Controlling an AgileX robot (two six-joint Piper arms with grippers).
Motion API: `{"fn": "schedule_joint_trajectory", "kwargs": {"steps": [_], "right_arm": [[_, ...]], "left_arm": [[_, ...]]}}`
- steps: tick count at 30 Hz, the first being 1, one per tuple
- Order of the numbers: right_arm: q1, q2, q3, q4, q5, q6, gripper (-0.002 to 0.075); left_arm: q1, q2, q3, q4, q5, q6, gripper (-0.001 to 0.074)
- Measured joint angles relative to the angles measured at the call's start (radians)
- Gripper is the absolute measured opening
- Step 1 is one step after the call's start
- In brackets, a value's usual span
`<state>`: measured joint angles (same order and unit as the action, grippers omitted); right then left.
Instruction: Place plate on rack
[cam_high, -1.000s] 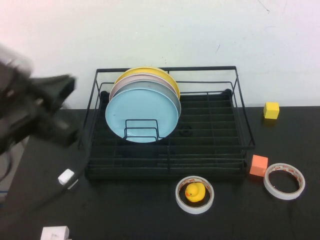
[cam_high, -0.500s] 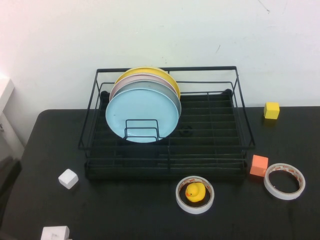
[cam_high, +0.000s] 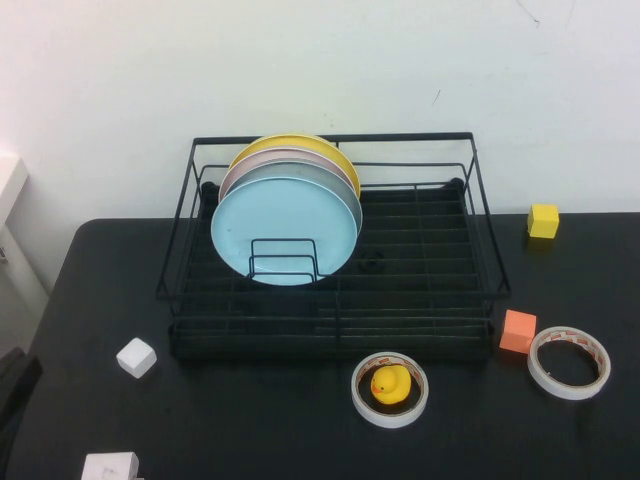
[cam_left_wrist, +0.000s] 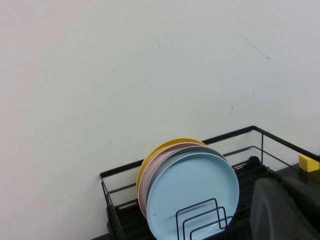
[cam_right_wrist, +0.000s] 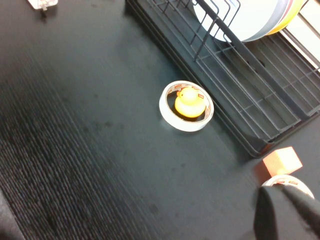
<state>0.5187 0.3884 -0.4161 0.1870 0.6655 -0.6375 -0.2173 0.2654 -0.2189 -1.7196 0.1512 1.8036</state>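
The light blue plate (cam_high: 284, 230) stands upright at the front of a row of plates in the left half of the black wire rack (cam_high: 420, 300). Behind it stand a grey-white, a pink and a yellow plate. The plate (cam_left_wrist: 192, 197) and rack (cam_left_wrist: 247, 131) also show in the left wrist view. My left gripper (cam_left_wrist: 280, 189) is drawn back to the table's near left, well apart from the rack, its fingers together and empty. Only a dark bit of that arm (cam_high: 14, 388) shows in the high view. My right gripper (cam_right_wrist: 274, 196) hovers over the table's near right, fingers together and empty.
In front of the rack lies a tape roll (cam_high: 389, 388) with a yellow duck inside. An orange cube (cam_high: 517, 331) and a second tape roll (cam_high: 569, 362) lie right of it. A yellow cube (cam_high: 543, 220) sits far right. Two white blocks (cam_high: 136, 356) lie near left.
My left arm has pulled back from beside the rack's left end toward the near left edge and almost out of the high view. The plates have not moved.
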Motion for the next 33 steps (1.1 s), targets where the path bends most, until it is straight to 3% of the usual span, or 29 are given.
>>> {"fn": "schedule_joint_trajectory", "kwargs": {"steps": [14, 21, 27, 33], "right_arm": [[0.0, 0.0, 0.0, 0.002, 0.0, 0.0, 0.0001], [0.0, 0.0, 0.001, 0.004, 0.002, 0.0, 0.0001], [-0.002, 0.0, 0.001, 0.006, 0.002, 0.0, 0.0001], [-0.002, 0.0, 0.001, 0.008, 0.002, 0.0, 0.0001]], "left_arm": [[-0.004, -0.028, 0.007, -0.001, -0.028, -0.002, -0.0001], [-0.01, -0.247, 0.123, -0.006, -0.123, -0.002, -0.0001], [-0.01, -0.275, 0.212, -0.01, -0.205, 0.0, -0.0001], [-0.01, -0.275, 0.23, 0.056, -0.252, -0.141, -0.0001]]}}
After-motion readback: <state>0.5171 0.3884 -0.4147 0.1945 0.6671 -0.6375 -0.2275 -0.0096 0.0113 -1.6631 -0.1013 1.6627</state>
